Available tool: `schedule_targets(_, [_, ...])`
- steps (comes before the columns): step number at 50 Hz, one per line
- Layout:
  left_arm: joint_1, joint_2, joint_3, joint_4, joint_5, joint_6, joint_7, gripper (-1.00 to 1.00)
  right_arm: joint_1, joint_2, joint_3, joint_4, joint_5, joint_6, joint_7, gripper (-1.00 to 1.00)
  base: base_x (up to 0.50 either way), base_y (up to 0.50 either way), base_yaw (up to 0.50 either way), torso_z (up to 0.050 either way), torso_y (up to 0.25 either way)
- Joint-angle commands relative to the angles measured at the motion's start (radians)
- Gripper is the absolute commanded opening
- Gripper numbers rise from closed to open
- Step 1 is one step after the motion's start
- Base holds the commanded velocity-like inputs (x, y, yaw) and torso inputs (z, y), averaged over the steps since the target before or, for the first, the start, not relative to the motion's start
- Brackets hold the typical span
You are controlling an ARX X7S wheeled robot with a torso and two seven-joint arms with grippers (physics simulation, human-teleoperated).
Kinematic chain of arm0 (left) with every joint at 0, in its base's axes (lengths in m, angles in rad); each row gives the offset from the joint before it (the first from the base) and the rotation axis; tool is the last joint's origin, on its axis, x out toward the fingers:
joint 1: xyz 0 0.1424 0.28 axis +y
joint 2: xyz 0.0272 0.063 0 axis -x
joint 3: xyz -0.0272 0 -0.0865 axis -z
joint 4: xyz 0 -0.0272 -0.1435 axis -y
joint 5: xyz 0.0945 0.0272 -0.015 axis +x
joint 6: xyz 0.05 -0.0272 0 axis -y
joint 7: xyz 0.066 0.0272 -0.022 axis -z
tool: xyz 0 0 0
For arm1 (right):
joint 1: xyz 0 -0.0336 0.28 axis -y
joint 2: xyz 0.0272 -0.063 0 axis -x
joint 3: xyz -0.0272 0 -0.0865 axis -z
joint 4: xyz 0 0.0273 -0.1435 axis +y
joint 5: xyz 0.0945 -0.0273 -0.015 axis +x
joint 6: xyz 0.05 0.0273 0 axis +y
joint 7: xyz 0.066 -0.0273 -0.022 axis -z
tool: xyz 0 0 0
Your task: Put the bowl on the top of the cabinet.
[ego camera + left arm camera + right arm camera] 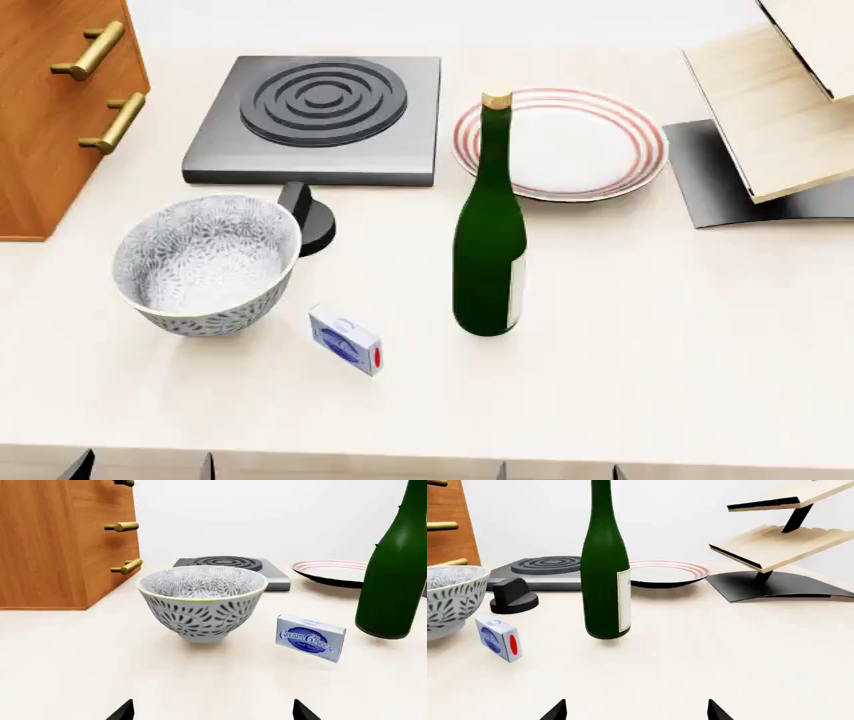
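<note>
The bowl [203, 262], white with a fine grey leaf pattern, stands upright on the pale table at the left; it also shows in the left wrist view [202, 602] and partly in the right wrist view [450, 597]. The orange-brown cabinet [47, 110] with brass handles stands at the far left, also in the left wrist view [60, 540]; its top is out of view. My left gripper [212, 711] is open and empty, short of the bowl. My right gripper [635, 711] is open and empty, facing the green bottle. In the head view [144, 466] [561, 470] only fingertips show at the near edge.
A green bottle [490, 240] stands mid-table, a cream cheese box [346, 341] beside the bowl. A black hotplate [320, 115] with its knob [304, 215], a red-rimmed plate [567, 140] and a slanted wooden rack [781, 100] lie behind.
</note>
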Motion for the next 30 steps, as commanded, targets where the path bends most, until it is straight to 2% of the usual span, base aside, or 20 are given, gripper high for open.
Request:
schedule_targets(1, [0.000,-0.010,0.000,0.000,-0.010,0.000,0.000,1.00,0.001,0.019,-0.026,0.007,0.000,-0.006,0.026,1.00,0.00,0.00,0.00,0.000,0.000])
schedule_targets(13, [-0.003,-0.047,0.053,0.045,-0.032,-0.030,-0.061,1.00,0.000,0.051,-0.062,-0.029,0.045,0.026,0.068,1.00,0.00,0.00,0.00,0.000,0.000])
schedule_targets(30, [-0.021,-0.084,0.080,0.320,-0.048,-0.217,-0.104,1.00,0.026,0.105,-0.100,-0.424,0.003,0.273,0.118,1.00,0.00,0.00,0.00,0.000,0.000])
